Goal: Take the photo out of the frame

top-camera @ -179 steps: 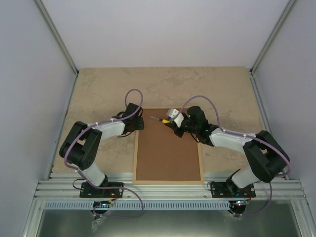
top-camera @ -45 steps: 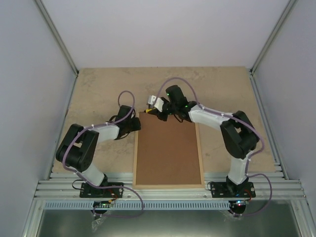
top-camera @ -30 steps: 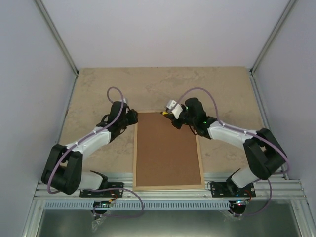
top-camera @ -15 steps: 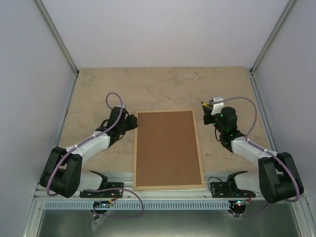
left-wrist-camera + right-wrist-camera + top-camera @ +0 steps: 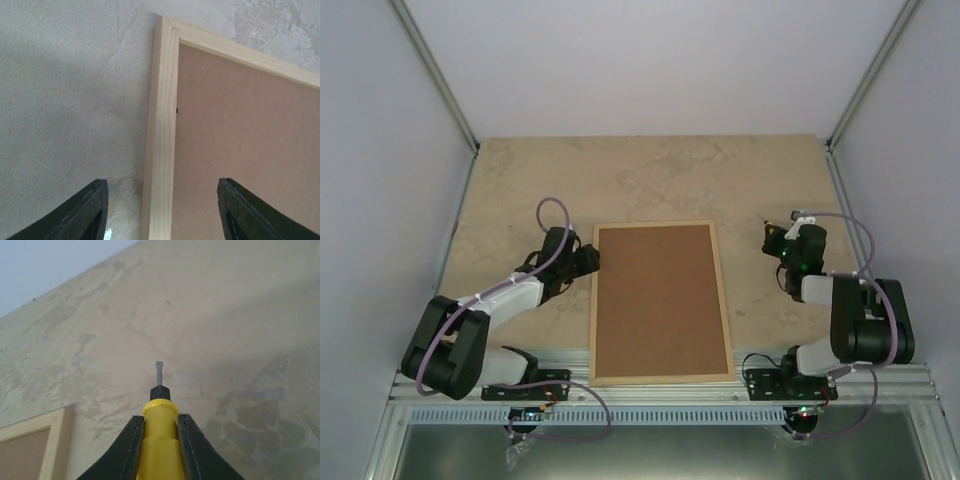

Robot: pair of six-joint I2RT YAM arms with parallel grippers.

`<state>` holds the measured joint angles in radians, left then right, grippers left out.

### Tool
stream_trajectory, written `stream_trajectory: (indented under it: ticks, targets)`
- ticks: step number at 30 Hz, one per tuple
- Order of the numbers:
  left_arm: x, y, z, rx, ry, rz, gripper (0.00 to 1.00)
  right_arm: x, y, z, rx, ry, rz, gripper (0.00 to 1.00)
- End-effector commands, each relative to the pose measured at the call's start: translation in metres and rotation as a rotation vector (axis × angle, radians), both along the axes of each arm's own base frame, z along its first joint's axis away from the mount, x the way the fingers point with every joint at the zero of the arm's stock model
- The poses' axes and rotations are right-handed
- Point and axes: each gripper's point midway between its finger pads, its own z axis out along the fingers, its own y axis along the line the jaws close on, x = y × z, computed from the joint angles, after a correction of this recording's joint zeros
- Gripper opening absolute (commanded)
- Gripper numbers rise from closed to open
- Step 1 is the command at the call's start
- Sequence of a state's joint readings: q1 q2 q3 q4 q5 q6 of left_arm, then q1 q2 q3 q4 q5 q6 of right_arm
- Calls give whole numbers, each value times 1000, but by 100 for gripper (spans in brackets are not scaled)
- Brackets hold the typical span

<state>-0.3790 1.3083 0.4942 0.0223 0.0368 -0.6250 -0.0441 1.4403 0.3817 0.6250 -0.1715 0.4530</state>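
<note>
One frame (image 5: 655, 226) lies back-up on the desk (image 5: 650, 165), with two arms beside it and one screwdriver.

The left arm stretches low across the desk, and its left claw (image 5: 588, 258) is spread wide at the frame's far-left corner, its fingers (image 5: 92, 210) either side of the pale wood rail and gripping nothing. The right arm is folded up well to the right of the frame, and its right claw (image 5: 159, 422) is clenched on the yellow-handled screwdriver (image 5: 159, 437), whose tip points over bare desk. The frame sits between the arms, long side running away from them. One brown backing board (image 5: 660, 300) fills it, so the photo does not show.
</note>
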Motion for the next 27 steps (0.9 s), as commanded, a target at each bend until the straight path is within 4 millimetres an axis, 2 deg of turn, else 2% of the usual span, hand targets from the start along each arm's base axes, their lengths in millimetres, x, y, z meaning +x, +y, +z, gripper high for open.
stream_trajectory:
  ticks: [1, 5, 8, 17, 22, 27]
  targets:
    - [-2, -7, -3, -30, 8, -23, 62, 2, -3, -14, 144, 31, -12, 5]
    - [-5, -13, -8, -38, 24, -45, 62, 0, -10, -31, 182, 102, -51, 11]
    - [-9, -16, -14, -25, 45, -58, 63, -2, -14, -39, 191, 139, -82, 19]
    - [-18, -12, -27, 25, 87, -46, 63, -13, -16, -43, 197, 164, -109, 47]
    - [-21, -15, -26, 32, 98, -57, 60, -18, -14, -33, 175, 143, -86, 53]
    - [-26, -24, -33, 72, 127, -80, 57, -22, 3, -11, 125, 95, -16, 58]
